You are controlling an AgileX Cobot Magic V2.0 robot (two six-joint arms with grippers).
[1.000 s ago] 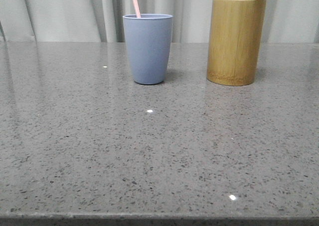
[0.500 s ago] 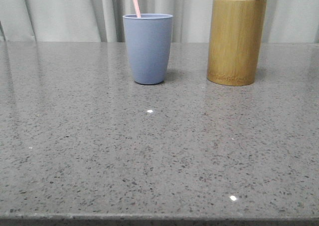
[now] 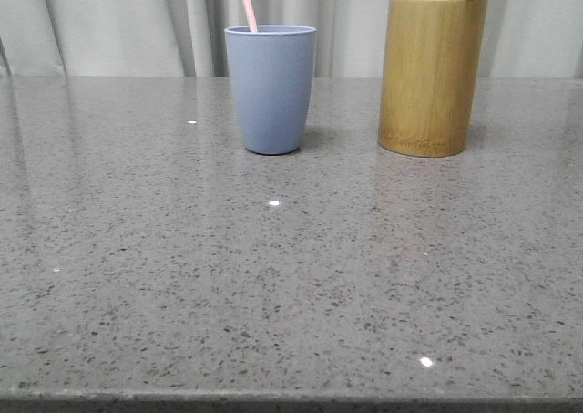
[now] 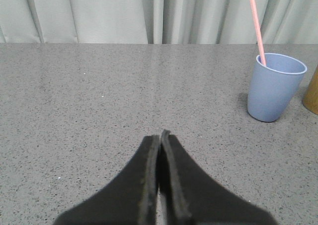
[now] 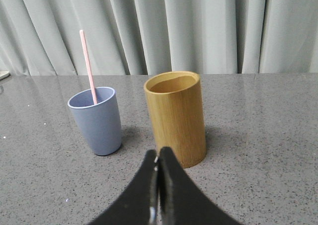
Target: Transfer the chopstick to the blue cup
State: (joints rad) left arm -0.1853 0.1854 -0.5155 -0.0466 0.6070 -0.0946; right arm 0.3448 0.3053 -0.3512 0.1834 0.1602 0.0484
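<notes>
One chopstick (image 3: 246,3) (pink) stands in one blue cup (image 3: 271,89).

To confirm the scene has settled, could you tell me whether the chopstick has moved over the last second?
No. The chopstick leans at the same spot on the blue cup rim, left of the bamboo cylinder.

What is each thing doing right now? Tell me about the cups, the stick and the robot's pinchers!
chopstick: standing in the blue cup, leaning, top end sticking out.
blue cup: upright on the table, holding the chopstick.
bamboo cup: upright, apart from the blue cup; nothing sticks out of it.
left gripper: shut, holding nothing.
right gripper: shut, holding nothing.
</notes>
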